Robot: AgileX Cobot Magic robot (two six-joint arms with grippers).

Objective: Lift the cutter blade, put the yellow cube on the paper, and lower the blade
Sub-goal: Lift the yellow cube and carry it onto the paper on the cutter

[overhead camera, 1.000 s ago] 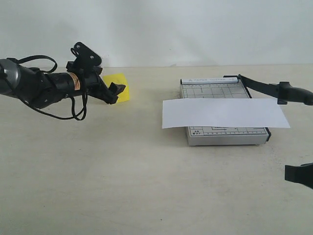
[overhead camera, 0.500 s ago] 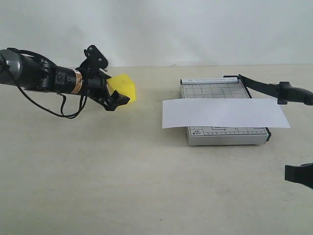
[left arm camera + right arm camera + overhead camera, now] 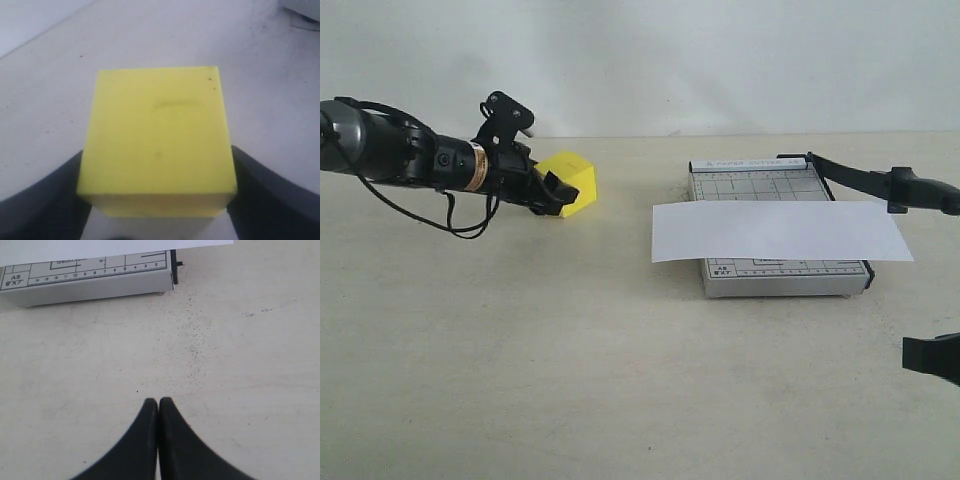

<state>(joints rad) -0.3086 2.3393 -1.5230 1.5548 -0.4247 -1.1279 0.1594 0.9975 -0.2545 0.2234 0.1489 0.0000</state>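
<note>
**Left fingers are closing in on both sides of the cube, far from the cutter**

A pale beige table (image 3: 570, 380) is carrying everything in the scene. The black left arm (image 3: 390, 155) is reaching in low from the left, trailing a loop of cable.

On the right half of the table, a plain white rectangular strip of paper (image 3: 780, 230) is lying across a grey gridded cutter base (image 3: 760, 185), overhanging it on both sides. The long slim black cutter blade (image 3: 865, 180) is standing off the base, angling out from its hinge at the far right corner. Its thick handle end is hanging out past the right end of the paper.

The small bright yellow cube (image 3: 575, 178) is sitting well apart from the paper, on the left half of the table toward the far edge. It appears to be resting on the surface.

The left gripper (image 3: 560, 190) is wrapping around the yellow cube. In the left wrist view, the yellow cube (image 3: 157, 135) is filling the space between the two black fingers (image 3: 45, 200). One finger is lying against each flank, and no gap is showing on either side.

The right gripper (image 3: 159, 405) is hovering low over bare table near the front right corner of the cutter base (image 3: 90, 282). Its fingers are pressing together tip to tip and gripping nothing.
</note>
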